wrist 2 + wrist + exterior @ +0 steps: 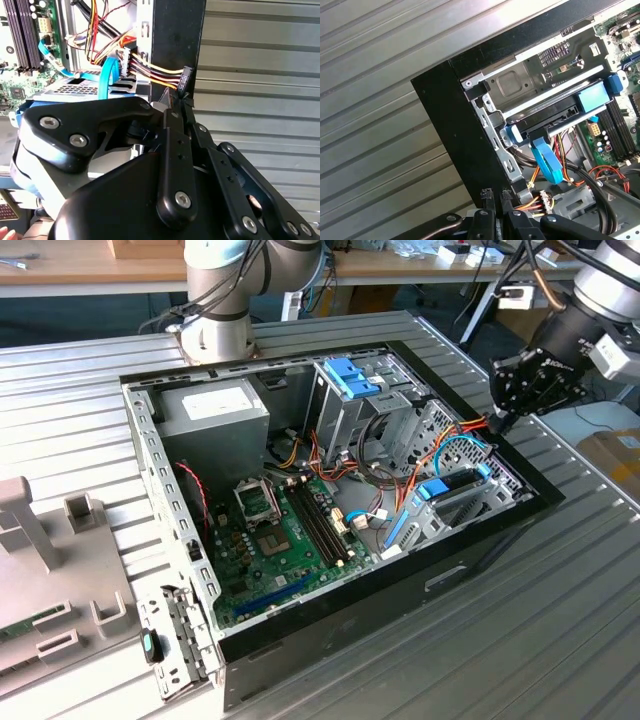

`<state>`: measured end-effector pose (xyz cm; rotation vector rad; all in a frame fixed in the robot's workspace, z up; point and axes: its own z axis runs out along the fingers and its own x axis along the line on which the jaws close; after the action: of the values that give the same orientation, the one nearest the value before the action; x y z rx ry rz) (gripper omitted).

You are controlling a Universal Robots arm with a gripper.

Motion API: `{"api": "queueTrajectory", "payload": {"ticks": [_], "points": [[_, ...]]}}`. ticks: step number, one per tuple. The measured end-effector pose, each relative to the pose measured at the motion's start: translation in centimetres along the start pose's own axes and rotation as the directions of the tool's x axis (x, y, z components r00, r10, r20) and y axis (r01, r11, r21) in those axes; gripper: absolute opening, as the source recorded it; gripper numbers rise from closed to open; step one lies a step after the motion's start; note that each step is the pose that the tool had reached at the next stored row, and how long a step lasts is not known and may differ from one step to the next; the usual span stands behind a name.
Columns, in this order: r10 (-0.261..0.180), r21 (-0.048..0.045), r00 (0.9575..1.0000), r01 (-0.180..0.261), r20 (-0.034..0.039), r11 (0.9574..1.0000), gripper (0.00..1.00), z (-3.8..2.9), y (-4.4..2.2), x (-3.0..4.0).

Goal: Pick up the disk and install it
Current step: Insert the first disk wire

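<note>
As it lies now, the disk [555,116] sits inside the open computer case [300,635], in the low drive bay [520,82] at the corner toward the exterior view's right.

Item: disk. Dark slab in a blue frame, flat, with a blue end tab facing the motherboard [280,540]. Its long axis runs along the bay rails, from the case wall inward. It looks seated rather than loose, as far as can be judged.

Item: blue cable [547,162]. A flat ribbon, looping down just beside the disk's near end, among orange and yellow wires.

Item: tool [495,197]. The fingertips stand drawn together with the wires' small black connector between them. It hovers at the black case wall, over the rim, near the wire bundle and apart from the disk.

Relation: the disk lies inward of that wall from the tool, with the bay's metal side between them. In the exterior view the tool [497,422] hangs by the case's far right rim and the disk [460,483] lies nearer the camera.

Surroundings: the blue-topped drive cage [350,390] stands upright further back. The ribbed desk [560,640] carries the case.
</note>
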<state>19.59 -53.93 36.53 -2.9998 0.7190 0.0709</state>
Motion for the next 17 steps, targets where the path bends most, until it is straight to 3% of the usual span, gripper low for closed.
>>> {"api": "queueTrajectory", "payload": {"ticks": [1, 3, 6, 12, 17], "points": [[-0.001, 0.0071, 0.9999, 0.001, -0.0143, 1.0000, 0.16, -1.05, 0.14, -0.43], [-0.002, 0.0136, 0.9996, 0.002, -0.0269, 0.9999, 0.15, -1.51, 0.24, -0.68], [-0.001, 0.0141, 0.9996, 0.001, -0.0278, 0.9999, 0.15, -1.49, 0.55, -1.29], [0.001, 0.0146, 0.9996, -0.001, -0.0286, 0.9999, 0.15, -1.40, 1.77, -3.69], [0.001, 0.0147, 0.9996, -0.001, -0.0288, 0.9999, 0.15, -1.40, 1.88, -3.91]]}}
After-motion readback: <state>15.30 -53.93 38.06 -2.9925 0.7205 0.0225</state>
